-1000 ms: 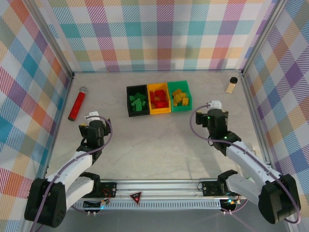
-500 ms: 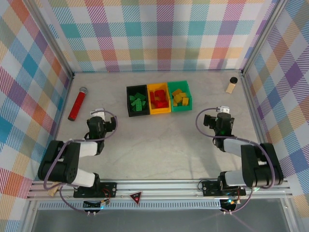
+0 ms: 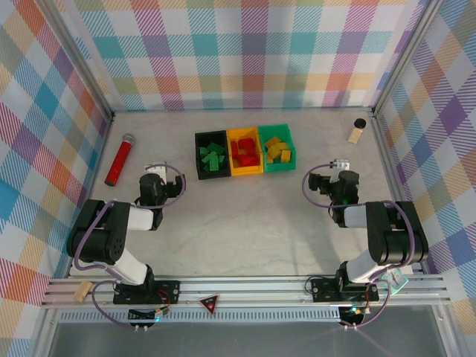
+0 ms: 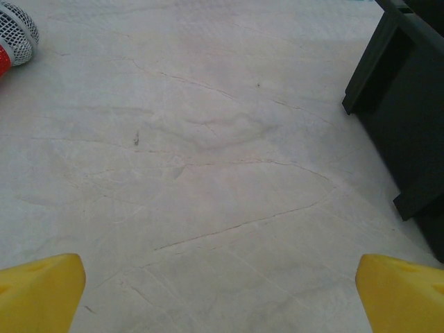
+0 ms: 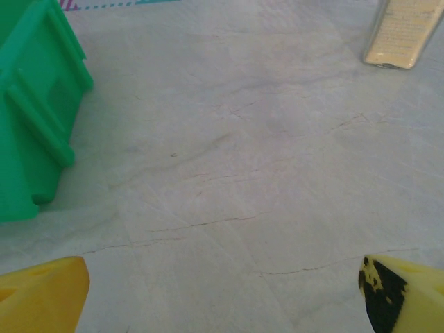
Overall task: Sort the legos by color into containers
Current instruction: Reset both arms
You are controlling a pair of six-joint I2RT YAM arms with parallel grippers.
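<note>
Pale table holds 3 bins of legos; left gripper and right gripper both spread wide, empty.

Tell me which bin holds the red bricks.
The yellow-orange bin, middle of the row, holds the red bricks; the black bin left of it holds green bricks, the green bin yellow bricks.

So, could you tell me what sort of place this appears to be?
Probably a robot lab test cell: plaid-patterned walls enclose the table, and the left arm and right arm are mounted on an aluminium rail at its near edge.
</note>
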